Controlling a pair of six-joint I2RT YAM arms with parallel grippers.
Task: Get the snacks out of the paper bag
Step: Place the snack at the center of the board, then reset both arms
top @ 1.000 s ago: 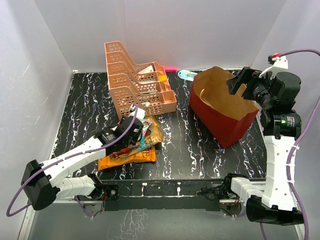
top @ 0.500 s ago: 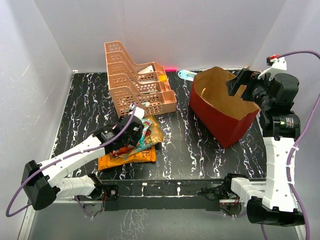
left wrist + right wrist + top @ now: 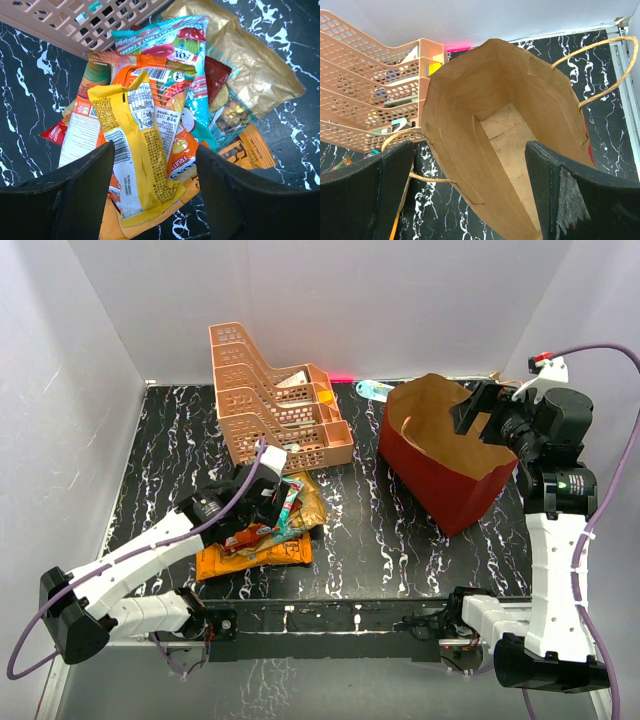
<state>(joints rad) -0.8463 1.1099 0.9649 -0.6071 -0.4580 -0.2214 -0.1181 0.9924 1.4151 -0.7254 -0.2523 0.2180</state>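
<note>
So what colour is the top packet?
The top packet is yellow; the left wrist view shows it best.

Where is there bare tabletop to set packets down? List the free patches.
Bare marble lies in the middle of the table, between the snack pile and the paper bag; also left of the peach rack, toward the wall. Crowded: the rack's front, where the left gripper hovers over the pile.
</note>
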